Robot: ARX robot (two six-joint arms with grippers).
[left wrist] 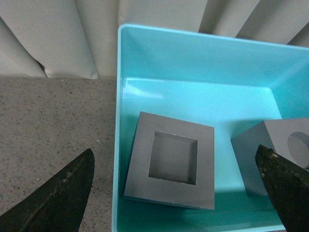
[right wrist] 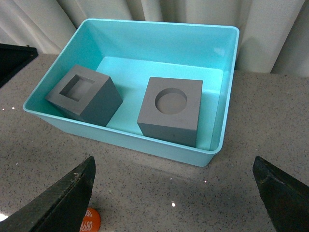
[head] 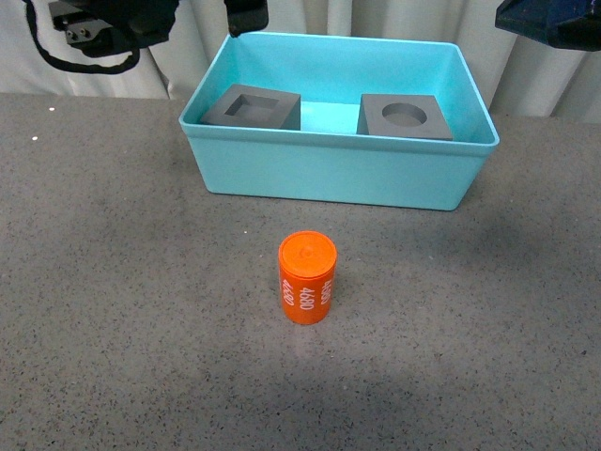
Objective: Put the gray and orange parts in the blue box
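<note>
The blue box [head: 329,174] stands at the back of the table. Inside it rest two gray cubes: one with a square recess [head: 218,115] on the left, one with a round recess [head: 432,127] on the right. The orange cylinder [head: 307,278] with white numerals stands upright on the table in front of the box. My left gripper [left wrist: 175,148] hangs open above the square-recess cube [left wrist: 140,179], nothing between its fingers. My right gripper [right wrist: 174,157] is open above the table just before the box's front wall [right wrist: 159,145], and the orange cylinder [right wrist: 89,221] is well away from its fingertips.
The dark speckled tabletop [head: 113,282] spreads around the box and cylinder. Pale curtains [head: 357,17] hang behind the box. Parts of both arms [head: 103,23] [head: 554,23] show at the top corners of the front view.
</note>
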